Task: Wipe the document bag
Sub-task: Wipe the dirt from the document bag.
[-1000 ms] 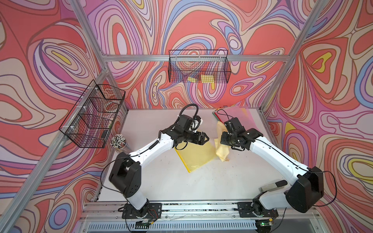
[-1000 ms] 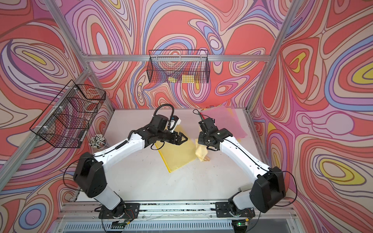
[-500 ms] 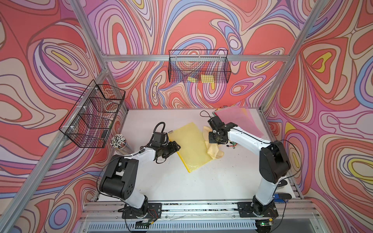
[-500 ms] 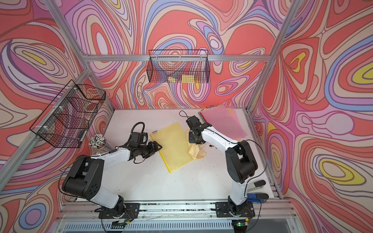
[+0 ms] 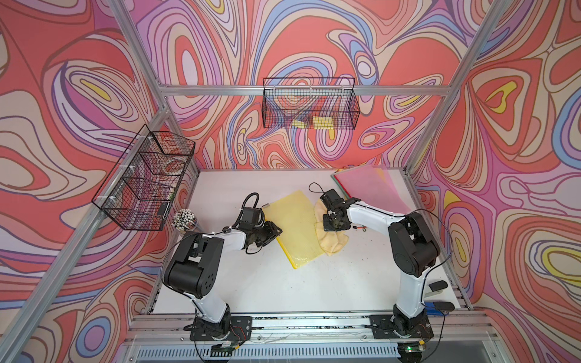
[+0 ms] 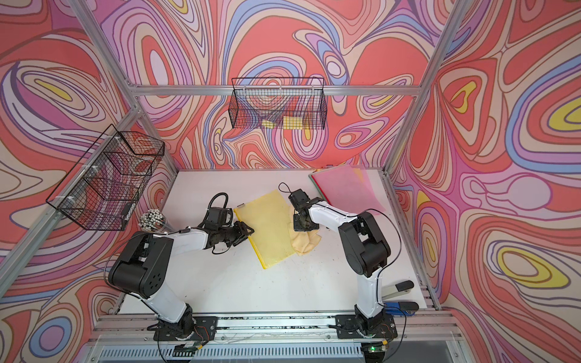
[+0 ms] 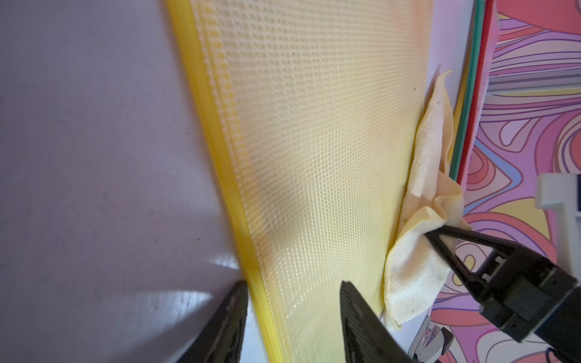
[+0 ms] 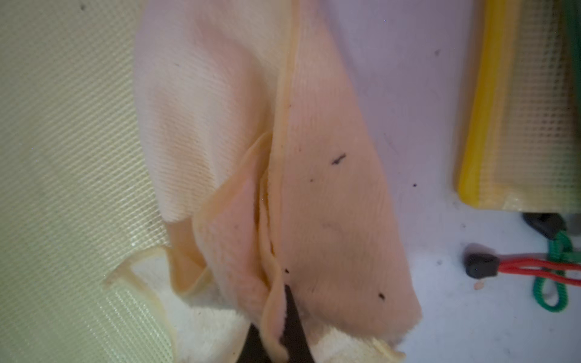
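Note:
The yellow mesh document bag [image 5: 292,226] [image 6: 267,232] lies flat and slanted mid-table. My left gripper [image 5: 277,231] [image 6: 250,232] is low at the bag's left long edge. In the left wrist view the left gripper [image 7: 294,287] is open, its jaws standing either side of the bag's yellow zip edge [image 7: 251,276] without pinching it. A pale peach cloth [image 5: 334,243] [image 6: 303,245] lies bunched along the bag's right edge. My right gripper [image 5: 334,223] [image 8: 287,294] is shut on a fold of the cloth [image 8: 220,110], next to the mesh [image 8: 63,157].
A stack of coloured folders [image 5: 374,188] lies at the back right. A cup of pens [image 5: 184,218] stands at the table's left edge. Wire baskets [image 5: 309,107] [image 5: 147,182] hang on the walls. Red and green cords [image 8: 534,267] lie beside the cloth. Tools [image 5: 438,286] sit at the front right.
Both arms have come down from over the bag. The left gripper went to the bag's left edge and its jaws narrowed. The right gripper carried the cloth to the bag's right edge.

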Robot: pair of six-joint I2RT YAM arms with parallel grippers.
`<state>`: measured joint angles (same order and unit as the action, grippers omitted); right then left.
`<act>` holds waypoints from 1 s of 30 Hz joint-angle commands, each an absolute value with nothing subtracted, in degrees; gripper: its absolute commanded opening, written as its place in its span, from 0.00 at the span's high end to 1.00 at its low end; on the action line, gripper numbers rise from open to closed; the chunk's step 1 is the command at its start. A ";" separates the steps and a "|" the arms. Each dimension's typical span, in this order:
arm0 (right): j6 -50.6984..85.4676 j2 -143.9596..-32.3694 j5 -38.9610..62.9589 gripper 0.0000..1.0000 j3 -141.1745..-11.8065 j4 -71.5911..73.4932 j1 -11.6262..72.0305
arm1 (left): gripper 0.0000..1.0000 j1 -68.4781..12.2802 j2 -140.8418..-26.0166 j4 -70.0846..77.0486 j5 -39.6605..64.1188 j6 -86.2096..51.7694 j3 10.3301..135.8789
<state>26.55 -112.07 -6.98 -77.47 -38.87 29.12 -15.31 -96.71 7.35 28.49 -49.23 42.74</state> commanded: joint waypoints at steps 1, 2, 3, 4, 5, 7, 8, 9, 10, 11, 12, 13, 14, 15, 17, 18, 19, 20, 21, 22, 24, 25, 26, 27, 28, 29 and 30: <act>27.42 -112.84 -6.01 1.00 -77.05 -37.44 29.36 | 0.55 -15.28 -99.33 4.23 27.86 -49.69 43.99; 27.55 -112.87 -5.88 1.00 -77.00 -37.38 29.36 | 0.56 -15.37 -99.68 3.19 27.62 -49.46 44.56; 27.59 -113.02 -5.65 1.00 -76.91 -37.26 29.38 | 0.57 -15.33 -100.05 2.17 27.31 -49.29 45.11; 27.68 -113.11 -5.46 1.00 -76.91 -37.18 29.39 | 0.58 -15.47 -100.27 1.18 26.92 -49.01 45.62; 27.76 -113.19 -5.28 1.00 -76.86 -37.02 29.36 | 0.58 -15.71 -100.45 0.07 26.40 -48.68 46.15; 27.86 -113.44 -4.92 1.00 -76.73 -36.74 29.37 | 0.60 -16.07 -100.68 -2.30 25.33 -47.81 47.28; 27.86 -113.62 -4.84 1.00 -76.81 -36.72 29.36 | 0.63 -16.33 -100.80 -3.49 24.70 -47.26 47.98; 27.95 -113.68 -4.68 1.00 -76.73 -36.60 29.37 | 0.65 -16.60 -100.96 -4.59 24.11 -46.75 48.64; 27.95 -113.86 -4.52 1.00 -76.68 -36.52 29.36 | 0.67 -16.81 -101.14 -5.27 23.78 -46.41 49.20; 27.99 -113.90 -4.48 1.00 -76.60 -36.44 29.40 | 0.71 -16.98 -101.40 -5.74 23.71 -46.16 49.70; 27.98 -113.84 -4.39 1.00 -76.53 -36.41 29.36 | 0.75 -17.10 -101.62 -5.81 23.77 -46.15 50.06; 28.10 -113.77 -4.26 1.00 -76.39 -36.30 29.36 | 0.79 -17.15 -101.98 -5.72 23.89 -46.14 50.25; 28.17 -113.59 -4.20 1.00 -76.26 -36.30 29.36 | 0.85 -17.23 -102.18 -5.67 24.04 -46.22 50.49; 28.13 -113.52 -4.13 1.00 -76.26 -36.50 29.36 | 0.90 -17.42 -102.41 -5.62 24.10 -46.23 50.69; 27.89 -112.56 -3.15 1.00 -76.22 -36.60 29.36 | 0.98 -17.61 -102.65 -5.71 24.12 -46.17 51.13; 27.76 -111.82 -2.12 1.00 -76.26 -36.50 29.41 | 1.00 -17.72 -102.63 -5.91 24.09 -46.06 51.16; 27.73 -110.89 -1.16 1.00 -76.21 -36.22 29.51 | 1.00 -17.84 -102.66 -6.27 24.09 -45.83 51.28; 27.61 -109.79 0.01 1.00 -76.46 -35.92 29.76 | 1.00 -17.93 -102.66 -6.70 24.00 -45.43 51.49; 27.47 -108.76 1.02 1.00 -77.02 -35.78 30.23 | 1.00 -18.04 -102.48 -7.10 23.97 -44.82 51.64; 27.29 -108.03 1.81 1.00 -77.89 -35.84 30.76 | 1.00 -18.22 -102.33 -7.24 23.99 -44.27 51.61; 26.63 -107.39 3.69 1.00 -80.66 -35.92 32.60 | 1.00 -18.61 -102.00 -7.46 24.59 -42.60 51.66; 26.32 -107.73 4.83 1.00 -81.93 -35.87 33.57 | 1.00 -18.71 -101.91 -7.61 25.13 -41.65 51.76; 25.96 -108.49 6.36 1.00 -83.81 -35.74 34.45 | 1.00 -18.97 -101.80 -7.82 25.84 -40.43 52.03; 25.98 -109.55 7.94 1.00 -85.52 -35.55 35.09 | 1.00 -19.21 -101.70 -8.12 26.76 -38.96 52.40; 26.09 -110.63 9.43 1.00 -86.74 -35.22 35.39 | 1.00 -19.35 -101.54 -8.68 27.26 -37.60 52.71; 26.32 -111.78 11.17 1.00 -87.85 -34.56 35.61 | 1.00 -19.47 -101.28 -9.52 27.73 -35.93 53.15; 26.54 -112.97 12.87 1.00 -88.85 -33.72 35.62 | 1.00 -19.43 -101.04 -10.61 27.99 -34.09 53.59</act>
